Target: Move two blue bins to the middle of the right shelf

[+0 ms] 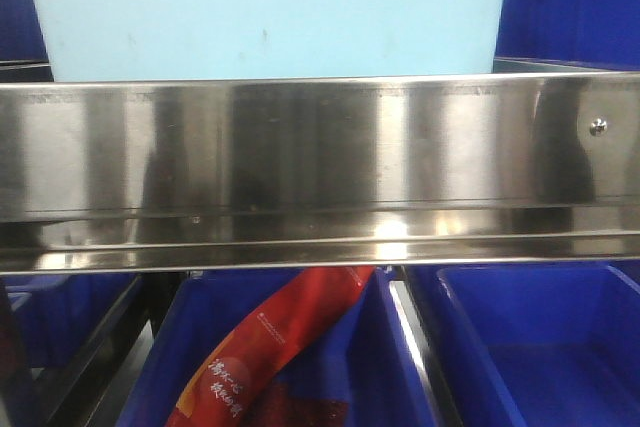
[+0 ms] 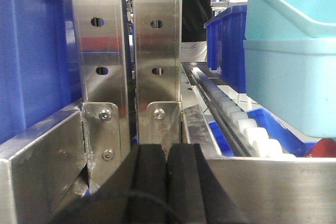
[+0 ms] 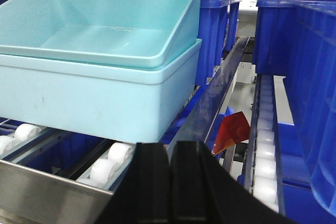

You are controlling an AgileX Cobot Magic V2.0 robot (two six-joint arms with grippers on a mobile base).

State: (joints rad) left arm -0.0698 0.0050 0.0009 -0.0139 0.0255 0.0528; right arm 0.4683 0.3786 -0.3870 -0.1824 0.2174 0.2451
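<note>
Two light blue bins, one nested in the other (image 3: 105, 24), sit on white rollers on the shelf level in the right wrist view. The lower bin (image 3: 94, 98) is just beyond and left of my right gripper (image 3: 170, 150), which is shut and empty. The bins also show at the right of the left wrist view (image 2: 289, 66) and at the top of the front view (image 1: 270, 17). My left gripper (image 2: 167, 153) is shut and empty, right in front of the steel shelf uprights (image 2: 126, 51).
A steel shelf rail (image 1: 320, 167) crosses the front view. Dark blue bins (image 1: 540, 347) sit below it, one holding a red packet (image 1: 280, 337). More dark blue bins stand at the right (image 3: 310, 77) and left (image 2: 31, 51). Roller tracks (image 3: 265, 145) run backwards.
</note>
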